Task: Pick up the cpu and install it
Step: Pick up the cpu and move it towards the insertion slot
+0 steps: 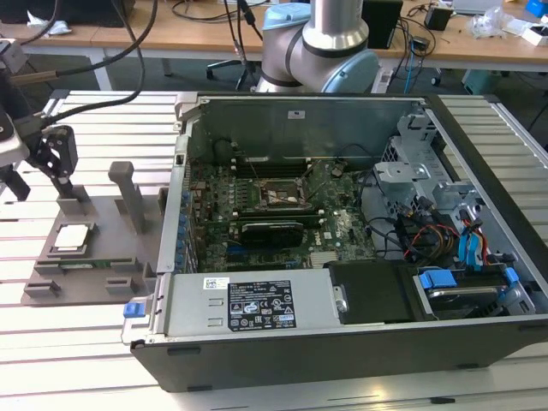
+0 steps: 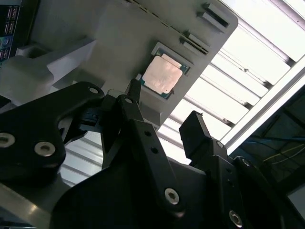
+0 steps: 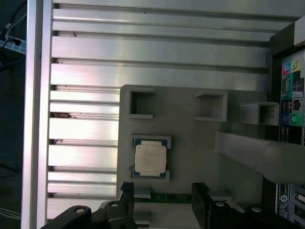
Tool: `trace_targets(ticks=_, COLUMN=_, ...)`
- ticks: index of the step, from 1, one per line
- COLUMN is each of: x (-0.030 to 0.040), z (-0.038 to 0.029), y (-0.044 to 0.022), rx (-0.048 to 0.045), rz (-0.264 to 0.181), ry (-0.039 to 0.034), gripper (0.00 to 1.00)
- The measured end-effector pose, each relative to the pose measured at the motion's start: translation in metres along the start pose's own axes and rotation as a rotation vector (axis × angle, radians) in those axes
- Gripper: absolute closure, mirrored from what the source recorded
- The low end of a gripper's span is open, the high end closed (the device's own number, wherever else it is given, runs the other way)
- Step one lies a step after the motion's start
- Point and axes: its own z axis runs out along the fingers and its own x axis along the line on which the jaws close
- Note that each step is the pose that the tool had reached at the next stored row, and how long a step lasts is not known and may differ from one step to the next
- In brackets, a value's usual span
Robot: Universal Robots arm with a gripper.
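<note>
The black claw [image 3: 163, 191] is open, with its two fingers [image 3: 200, 196] wide apart, and it holds nothing. It hangs above the cpu [image 3: 150, 159] and does not touch it. The cpu lies flat in a square nest in a grey tray [image 3: 190, 138]. The tray sits on the ribbed metal counter [image 3: 143, 76]. An open computer case [image 1: 300, 120] stands just beside the tray, on the exterior view's right.
</note>
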Motion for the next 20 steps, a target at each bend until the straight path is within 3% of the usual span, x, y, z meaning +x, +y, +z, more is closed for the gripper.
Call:
trace_targets(ticks=6, x=0.0002, z=0.0074, y=0.0001, rx=0.0000, rz=0.000, ry=0.0001, gripper=0.40)
trace_targets(ticks=16, x=0.0003, z=0.0110, y=0.0001, rx=0.0000, rz=0.000, ry=0.0000, gripper=0.40)
trace_targets(ticks=20, x=0.0006, z=0.0204, y=0.0003, rx=0.0000, rz=0.000, ry=0.0000, gripper=0.40)
